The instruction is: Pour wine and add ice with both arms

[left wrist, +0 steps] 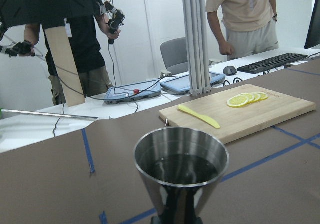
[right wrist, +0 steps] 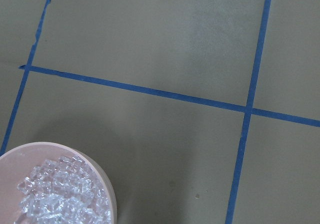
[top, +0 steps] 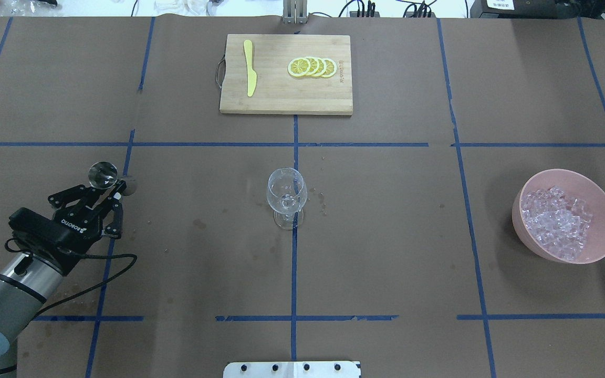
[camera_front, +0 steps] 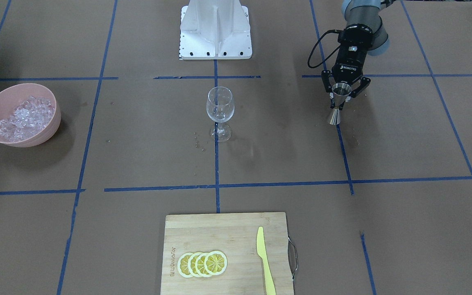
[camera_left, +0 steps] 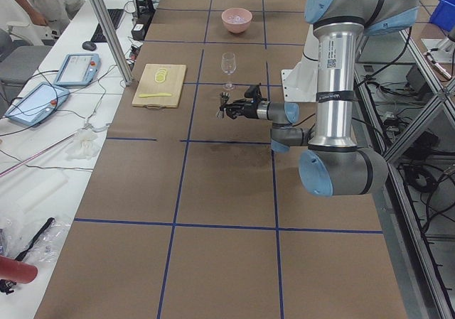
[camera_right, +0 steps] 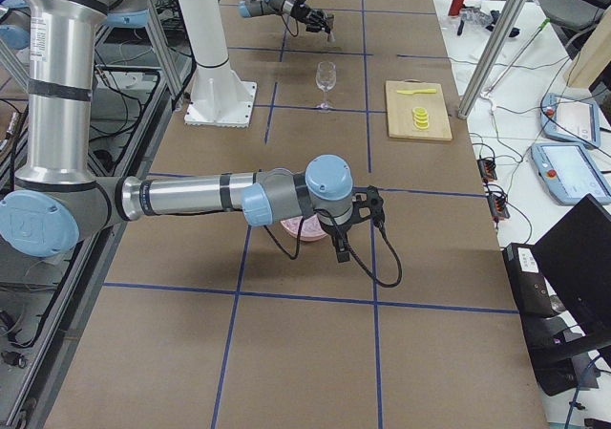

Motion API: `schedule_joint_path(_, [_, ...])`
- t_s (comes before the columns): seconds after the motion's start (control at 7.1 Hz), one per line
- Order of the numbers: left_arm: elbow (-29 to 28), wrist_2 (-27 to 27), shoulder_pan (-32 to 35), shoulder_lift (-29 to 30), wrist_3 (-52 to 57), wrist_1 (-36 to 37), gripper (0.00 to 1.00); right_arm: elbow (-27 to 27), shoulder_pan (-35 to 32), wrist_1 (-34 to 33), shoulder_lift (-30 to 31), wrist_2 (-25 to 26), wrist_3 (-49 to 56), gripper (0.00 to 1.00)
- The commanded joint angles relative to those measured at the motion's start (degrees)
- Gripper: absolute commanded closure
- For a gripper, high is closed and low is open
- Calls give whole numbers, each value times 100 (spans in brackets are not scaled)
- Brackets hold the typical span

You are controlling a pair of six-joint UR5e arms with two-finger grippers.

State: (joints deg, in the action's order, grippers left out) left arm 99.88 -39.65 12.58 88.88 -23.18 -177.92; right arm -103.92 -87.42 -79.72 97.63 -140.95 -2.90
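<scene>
At the table's left end, the left gripper [camera_front: 341, 97] is clamping a steel jigger [camera_front: 336, 107] by its narrow waist, the jaws drawn in until both fingertips are pressing the metal. The jigger is held upright, and the left wrist view shows its upper cup [left wrist: 181, 156] holding a dark liquid [left wrist: 180, 168] lying level below the rim. Its foot is hanging well above the paper.

The wine glass [camera_front: 220, 108] is standing upright on the centre tape line, well apart from the jigger. Far off on the opposite side, the ice [top: 557, 223] is lying heaped in a pink bowl [top: 599, 207]. The right arm [camera_right: 191, 198] is reaching out over that bowl, with the right gripper [camera_right: 341, 247] hanging near it; only the side view is showing its jaws, and they are standing wide open. Its wrist camera is looking down on the bowl's rim [right wrist: 107, 184] and the ice [right wrist: 60, 194] in it.

On the operators' side, a wooden cutting board [camera_front: 228, 233] is carrying overlapping lemon slices [camera_front: 202, 263] and a yellow knife [camera_front: 264, 262].
</scene>
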Motion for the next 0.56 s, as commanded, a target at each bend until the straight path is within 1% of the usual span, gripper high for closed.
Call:
schedule_joint_path(0.0, [215,-585,227,383,428,273,100,3,-3,-9,19,6,0,0])
schedule_joint_path(0.14, [425,-596,228,689,437,719,100,38,-3,0,19,6,9,0])
schedule_joint_path(0.28, [610,-588,210,883,498,1341,100,47,-12,0,19,6,9,0])
schedule_joint_path(0.42, [699,-579,219,1207,847,1809,100,47,-12,0,19,6,0,0])
